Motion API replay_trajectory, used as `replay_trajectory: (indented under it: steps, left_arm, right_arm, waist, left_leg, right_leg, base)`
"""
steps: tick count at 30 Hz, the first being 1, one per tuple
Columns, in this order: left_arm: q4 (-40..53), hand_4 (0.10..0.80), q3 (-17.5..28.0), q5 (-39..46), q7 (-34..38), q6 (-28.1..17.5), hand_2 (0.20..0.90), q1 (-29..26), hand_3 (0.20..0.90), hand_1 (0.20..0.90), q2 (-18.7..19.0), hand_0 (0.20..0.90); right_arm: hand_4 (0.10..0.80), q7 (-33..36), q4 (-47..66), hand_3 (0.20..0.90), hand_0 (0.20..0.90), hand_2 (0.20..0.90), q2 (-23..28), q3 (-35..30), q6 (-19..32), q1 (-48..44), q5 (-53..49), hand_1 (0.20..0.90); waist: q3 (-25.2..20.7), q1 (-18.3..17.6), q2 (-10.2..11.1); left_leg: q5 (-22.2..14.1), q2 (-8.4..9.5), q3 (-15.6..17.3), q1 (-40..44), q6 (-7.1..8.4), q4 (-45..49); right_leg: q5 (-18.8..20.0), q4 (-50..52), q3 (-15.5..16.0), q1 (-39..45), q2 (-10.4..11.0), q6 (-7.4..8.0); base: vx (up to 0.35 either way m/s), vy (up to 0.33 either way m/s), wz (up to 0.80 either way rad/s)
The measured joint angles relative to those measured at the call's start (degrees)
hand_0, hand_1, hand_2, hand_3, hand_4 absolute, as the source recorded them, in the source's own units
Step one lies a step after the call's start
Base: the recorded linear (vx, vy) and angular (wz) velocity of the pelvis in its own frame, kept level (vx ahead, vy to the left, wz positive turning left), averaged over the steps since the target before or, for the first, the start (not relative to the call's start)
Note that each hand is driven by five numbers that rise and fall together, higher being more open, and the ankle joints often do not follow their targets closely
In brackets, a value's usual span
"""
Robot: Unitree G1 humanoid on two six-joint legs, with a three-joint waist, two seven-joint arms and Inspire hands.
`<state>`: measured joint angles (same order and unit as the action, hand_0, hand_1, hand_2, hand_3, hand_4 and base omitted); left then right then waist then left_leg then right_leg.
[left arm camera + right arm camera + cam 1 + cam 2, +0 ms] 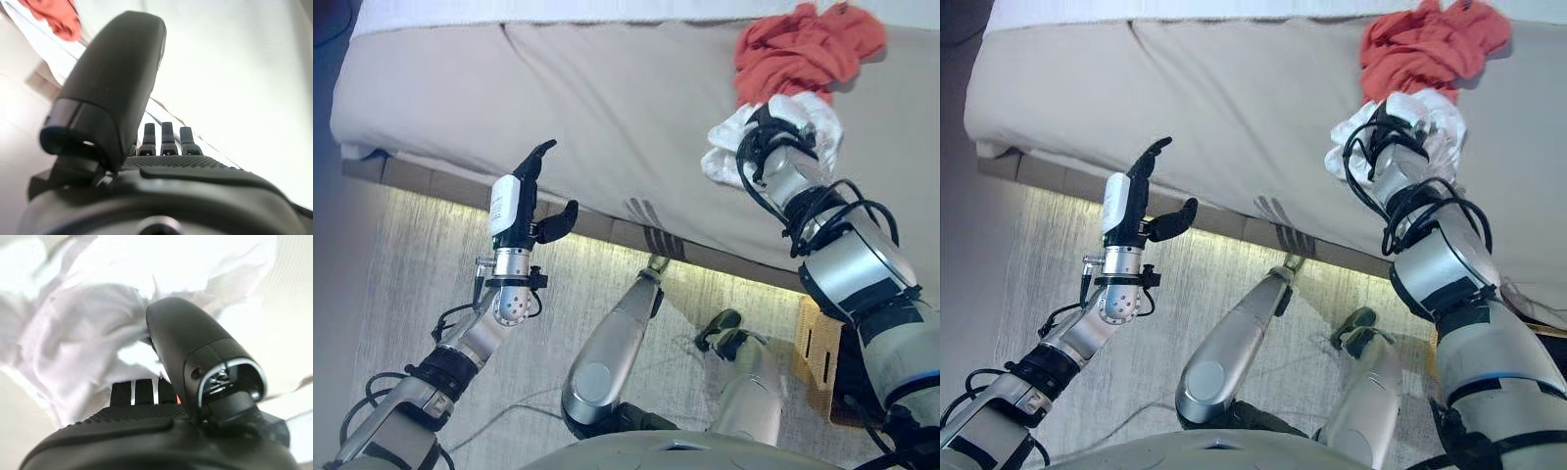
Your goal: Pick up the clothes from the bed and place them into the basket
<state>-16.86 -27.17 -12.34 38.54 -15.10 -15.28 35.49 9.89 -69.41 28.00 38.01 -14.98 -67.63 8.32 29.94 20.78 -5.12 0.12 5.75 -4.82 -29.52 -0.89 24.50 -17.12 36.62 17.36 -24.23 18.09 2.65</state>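
Grabbing the white cloth off the bed right now

I'm looking down at the bed (607, 88), and my right hand (161, 382) is digging into the white cloth (803, 113) near the edge, just below the red garment (808, 44); thumb is pressing into the folds, but I can't tell if the fingers are actually closing on it. Left hand (524, 211) is hanging relaxed, holding nothing. The wooden basket (818, 357) is sitting on the floor to my right, so next I'm guessing clamp, lift, swing over.

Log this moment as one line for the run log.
right hand: digging into white cloth on bed, can't tell if fingers closing | left hand: open, idle | red cloth: on bed
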Motion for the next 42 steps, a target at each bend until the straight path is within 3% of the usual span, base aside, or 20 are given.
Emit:
replay_trajectory:
  steps: [4,7,11,16,18,23,31,42]
  left_arm:
    - [-0.5,0.800,0.1,2.3,-3.9,1.3,0.900,-0.3,0.900,0.900,0.0,0.900]
    - [-1.9,0.800,0.3,3.5,-7.8,2.2,0.900,-0.4,0.900,0.900,0.1,0.900]
    - [-3.4,0.800,0.7,3.7,-12.1,4.3,0.900,0.0,0.900,0.900,0.0,0.900]
    - [-4.4,0.800,5.1,4.5,-13.9,5.8,0.900,3.2,0.900,0.900,0.1,0.900]
    - [-5.1,0.800,5.6,4.6,-14.1,6.3,0.900,3.7,0.900,0.900,0.1,0.900]
    - [-7.1,0.800,7.7,4.5,-14.3,6.2,0.900,5.4,0.900,0.900,0.0,0.900]
    - [-8.9,0.800,8.0,4.4,-15.3,5.8,0.900,5.2,0.900,0.900,0.0,0.900]
    - [-12.3,0.800,7.6,3.2,-16.4,4.6,0.900,3.0,0.900,0.900,-1.5,0.900]
  right_arm:
    - [0.100,1.2,3.0,0.200,0.300,0.300,0.3,-1.5,2.1,3.2,-1.6,0.300]
    - [0.100,1.4,9.2,0.200,0.300,0.300,1.9,-2.5,2.7,4.7,-1.6,0.300]
    - [0.100,2.0,17.2,0.200,0.300,0.300,5.4,-4.8,2.9,5.5,-3.4,0.300]
    - [0.100,3.9,28.1,0.200,0.300,0.300,9.7,-9.5,3.3,8.8,-5.6,0.300]
    - [0.100,5.1,28.5,0.200,0.300,0.300,10.7,-10.7,3.3,10.1,-6.2,0.300]
    - [0.100,6.3,36.3,0.200,0.300,0.300,12.5,-18.4,3.7,16.8,-7.2,0.300]
    - [0.100,10.1,41.0,0.200,0.300,0.300,14.5,-26.1,5.1,23.6,-7.3,0.300]
    - [0.100,12.5,42.2,0.200,0.300,0.300,23.8,-35.4,5.0,27.5,-10.0,0.300]
  waist:
    - [0.1,-2.6,0.3]
    - [0.0,-4.1,0.3]
    - [0.0,-6.2,0.5]
    - [-1.7,-8.7,2.8]
    - [-3.9,-9.8,4.2]
    - [-6.8,-12.3,5.0]
    - [-8.2,-17.3,5.8]
    - [-8.5,-25.0,6.0]
  left_leg:
    - [1.6,-0.52,1.9,7.6,-0.91,-5.5]
    - [3.8,-2.13,2.9,13.5,-0.58,-11.6]
    - [5.5,-4.06,3.7,20.9,-0.15,-18.5]
    - [6.1,-5.66,4.9,26.9,0.13,-23.7]
    - [6.1,-5.77,5.3,27.0,0.15,-24.3]
    - [6.1,-6.53,7.8,30.4,0.20,-28.3]
    - [6.2,-6.71,12.6,34.0,0.20,-29.5]
    - [6.1,-7.88,18.0,36.3,0.26,-29.6]
  right_leg:
    - [4.8,-6.4,-1.0,6.8,-1.4,1.66]
    - [7.8,-13.4,-1.0,12.1,-3.7,2.19]
    - [11.0,-21.2,-1.1,19.1,-6.2,1.98]
    - [13.0,-28.1,-1.4,24.9,-8.7,1.37]
    - [13.1,-30.1,-1.4,25.6,-9.1,1.37]
    - [16.3,-36.6,-3.1,28.9,-10.8,1.58]
    - [19.3,-41.8,-7.6,31.7,-11.2,1.81]
    - [20.1,-41.8,-13.5,31.0,-12.5,2.00]
  base:
    - [0.023,0.036,-0.27]
    - [0.086,0.013,-0.30]
    - [0.167,0.009,-0.21]
    - [0.110,0.006,-0.18]
    - [0.104,-0.016,-0.09]
    - [0.079,-0.010,-0.26]
    - [0.025,-0.006,-0.32]
    - [0.015,0.005,-0.28]
